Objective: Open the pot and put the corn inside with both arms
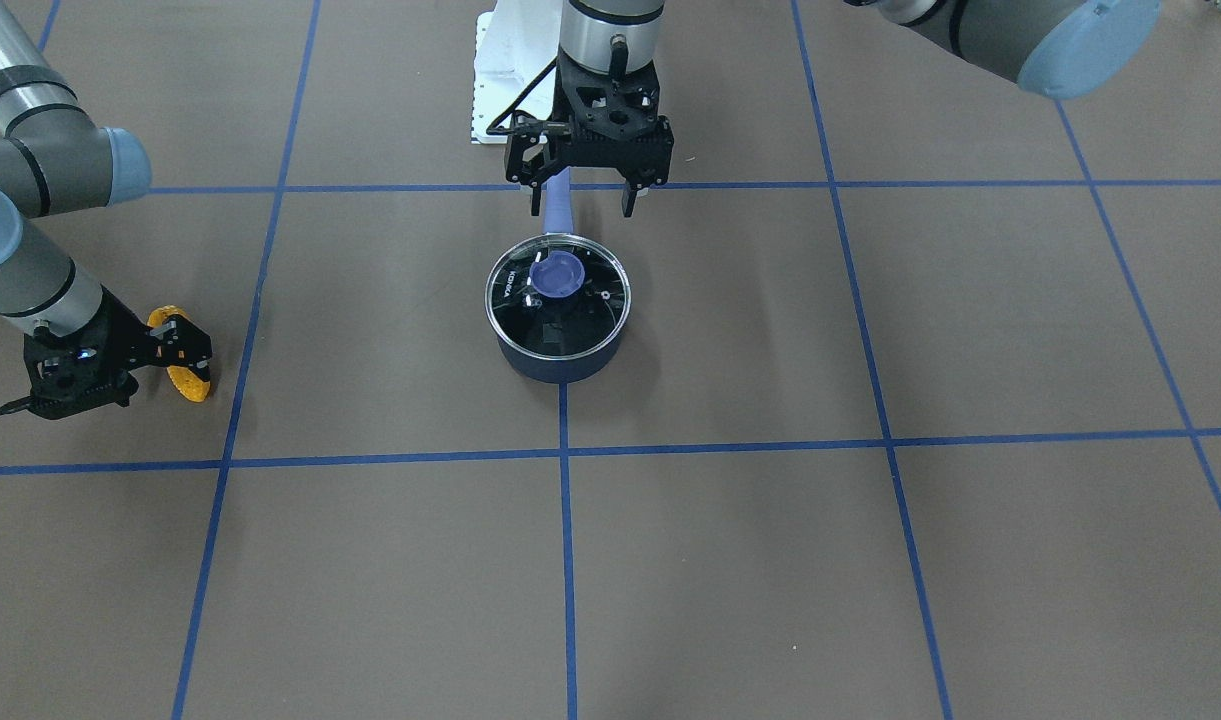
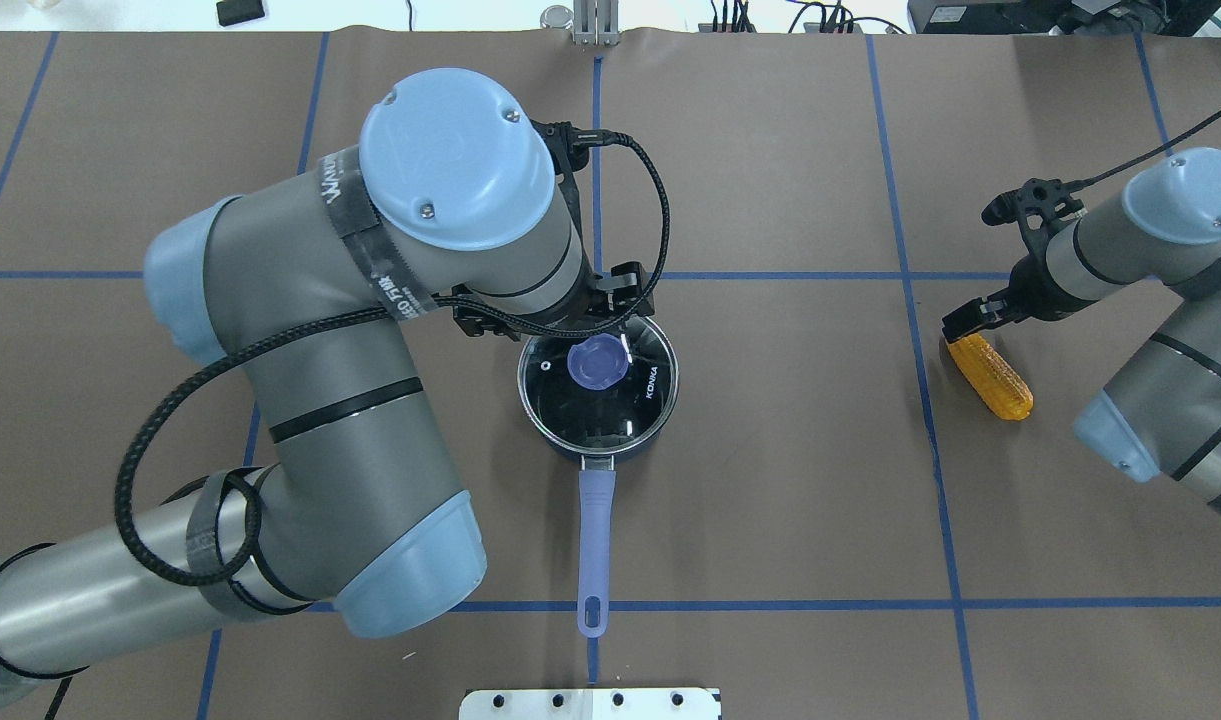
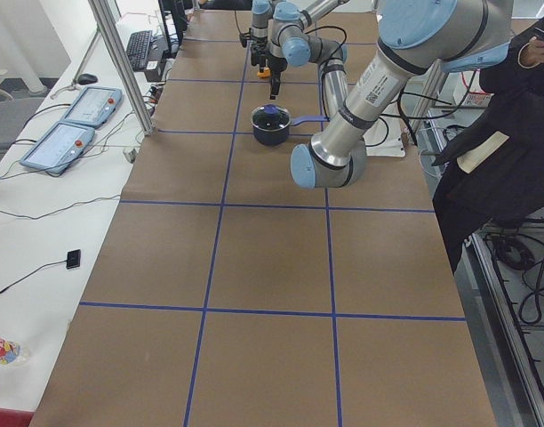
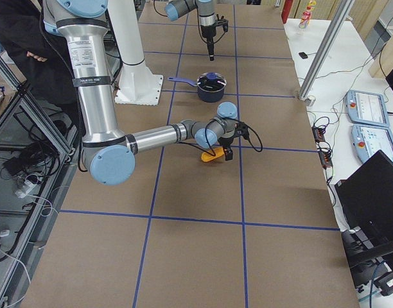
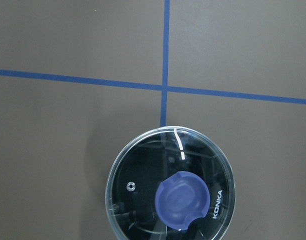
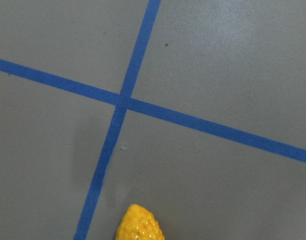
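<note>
The dark blue pot [image 1: 560,362] stands mid-table with its glass lid [image 1: 590,310] on; the lid has a purple knob [image 1: 557,273]. The pot's purple handle [image 2: 595,540] points toward the robot. My left gripper [image 1: 585,200] is open and empty. It hangs high above the lid. The left wrist view shows the lid [image 5: 143,190] and knob [image 5: 182,200] below. The orange-yellow corn [image 1: 192,385] lies on the table far to my right. My right gripper [image 1: 178,345] hovers low over it, open as far as I can see. The corn's tip [image 6: 138,227] shows in the right wrist view.
The white base plate [image 2: 590,703] sits at the robot's edge behind the handle. Blue tape lines [image 1: 565,455] grid the brown table. Tablets and cables [image 3: 76,116] lie along the far side. A person [image 3: 512,133] stands beside the robot's base.
</note>
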